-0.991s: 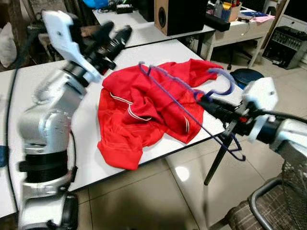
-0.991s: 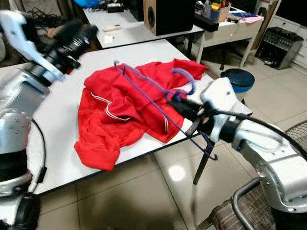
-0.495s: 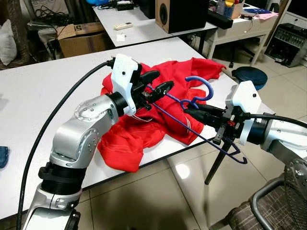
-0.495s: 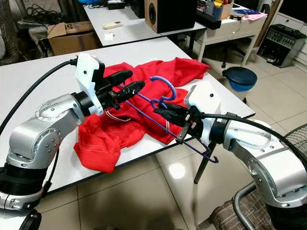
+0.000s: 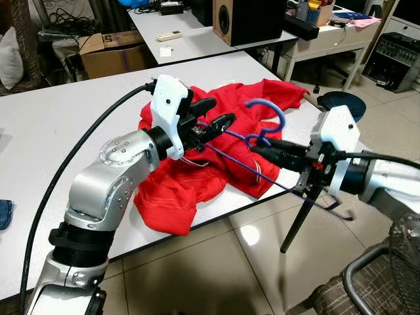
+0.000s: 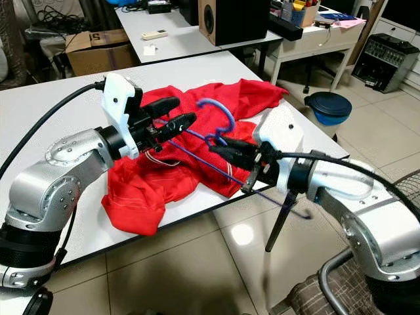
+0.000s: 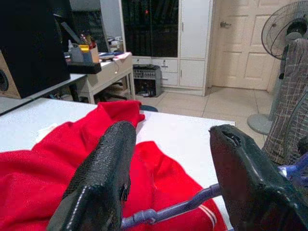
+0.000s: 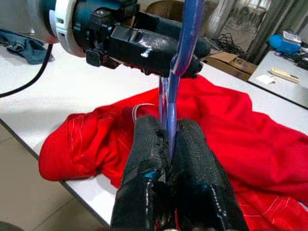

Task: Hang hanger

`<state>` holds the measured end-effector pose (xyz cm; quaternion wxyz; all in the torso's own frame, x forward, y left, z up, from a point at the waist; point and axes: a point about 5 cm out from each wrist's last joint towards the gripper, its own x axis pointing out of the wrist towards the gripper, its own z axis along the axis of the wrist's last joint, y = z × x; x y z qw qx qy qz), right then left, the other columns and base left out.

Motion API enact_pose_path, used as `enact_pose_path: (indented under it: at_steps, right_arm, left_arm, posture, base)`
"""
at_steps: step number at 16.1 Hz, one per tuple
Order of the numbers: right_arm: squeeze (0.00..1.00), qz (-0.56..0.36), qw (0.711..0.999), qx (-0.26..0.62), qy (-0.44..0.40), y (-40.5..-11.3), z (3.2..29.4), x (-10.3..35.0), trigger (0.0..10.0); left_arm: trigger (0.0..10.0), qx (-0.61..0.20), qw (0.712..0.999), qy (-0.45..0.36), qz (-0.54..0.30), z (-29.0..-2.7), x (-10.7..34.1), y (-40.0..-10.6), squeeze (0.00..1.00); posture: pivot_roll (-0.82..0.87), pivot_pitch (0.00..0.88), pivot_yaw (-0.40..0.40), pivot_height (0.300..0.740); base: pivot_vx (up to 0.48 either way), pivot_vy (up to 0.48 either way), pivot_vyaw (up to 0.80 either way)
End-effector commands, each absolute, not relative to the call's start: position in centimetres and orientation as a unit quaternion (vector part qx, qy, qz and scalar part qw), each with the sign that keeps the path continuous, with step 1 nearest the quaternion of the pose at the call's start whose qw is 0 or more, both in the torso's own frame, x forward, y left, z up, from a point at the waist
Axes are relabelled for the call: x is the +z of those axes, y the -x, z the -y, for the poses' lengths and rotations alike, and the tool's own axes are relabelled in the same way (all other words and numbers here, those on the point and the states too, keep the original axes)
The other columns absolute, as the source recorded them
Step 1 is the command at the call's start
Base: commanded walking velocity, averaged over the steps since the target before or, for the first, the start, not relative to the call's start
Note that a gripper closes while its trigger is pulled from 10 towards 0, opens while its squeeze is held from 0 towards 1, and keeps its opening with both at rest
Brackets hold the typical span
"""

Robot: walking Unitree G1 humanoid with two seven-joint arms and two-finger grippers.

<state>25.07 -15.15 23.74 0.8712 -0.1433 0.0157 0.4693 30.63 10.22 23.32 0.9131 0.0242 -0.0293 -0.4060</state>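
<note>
Two end effectors, right end effector (image 5: 262, 148) gripping hanger (image 5: 262, 125)

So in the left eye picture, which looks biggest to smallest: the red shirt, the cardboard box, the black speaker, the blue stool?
1. red shirt
2. black speaker, cut off at the top
3. cardboard box
4. blue stool

The box and stool look close; both stand farther off and partly hidden.

i see the shirt (image 5: 203, 147) spread on the desk (image 5: 59, 138) near its front right edge. the hanger (image 5: 262, 141) sits above the shirt, between my left end effector (image 5: 213, 117) on its left and my right end effector (image 5: 262, 146) on its right.
</note>
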Motion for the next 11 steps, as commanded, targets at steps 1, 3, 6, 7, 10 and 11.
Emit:
enact_pose_path:
  at_steps: [1,3,6,7,10,11]
  right_arm:
    - [0.0,0.003,0.866,0.478,0.149,-24.7,15.0,24.8,10.0]
    - [0.0,0.002,0.864,0.481,0.15,-24.8,15.2,24.9,10.0]
    - [0.0,-0.005,0.862,0.484,0.15,-24.7,15.1,24.6,10.0]
    - [0.0,-0.011,0.866,0.479,0.147,-24.7,15.3,24.2,10.0]
    - [0.0,-0.02,0.883,0.451,0.132,-24.4,15.8,23.5,10.0]
    - [0.0,-0.02,0.892,0.433,0.126,-24.2,16.1,23.3,10.0]
  left_arm:
    - [10.0,-0.404,0.914,-0.037,0.013,-10.3,22.8,-30.6,0.0]
    - [10.0,-0.399,0.916,-0.035,0.018,-10.4,23.0,-30.6,0.0]
    - [10.0,-0.397,0.916,0.027,0.056,-10.9,24.6,-30.8,0.0]
    - [10.0,-0.398,0.912,0.063,0.077,-11.5,25.7,-30.9,0.0]
    - [10.0,-0.364,0.926,0.061,0.074,-14.2,26.1,-31.7,0.0]
    - [10.0,-0.332,0.94,0.035,0.07,-15.5,25.7,-31.9,0.0]
  posture:
    - [-0.13,0.0,0.049,0.74]
    - [-0.12,0.0,0.044,0.74]
    - [-0.12,0.0,0.037,0.74]
    - [-0.11,0.0,0.035,0.74]
    - [-0.11,0.0,0.046,0.74]
    - [-0.1,0.0,0.048,0.74]
  base:
    - [0.0,0.0,0.0]
    - [0.0,0.0,0.0]
    - [0.0,0.0,0.0]
    - [0.0,0.0,0.0]
    - [0.0,0.0,0.0]
    - [0.0,0.0,0.0]
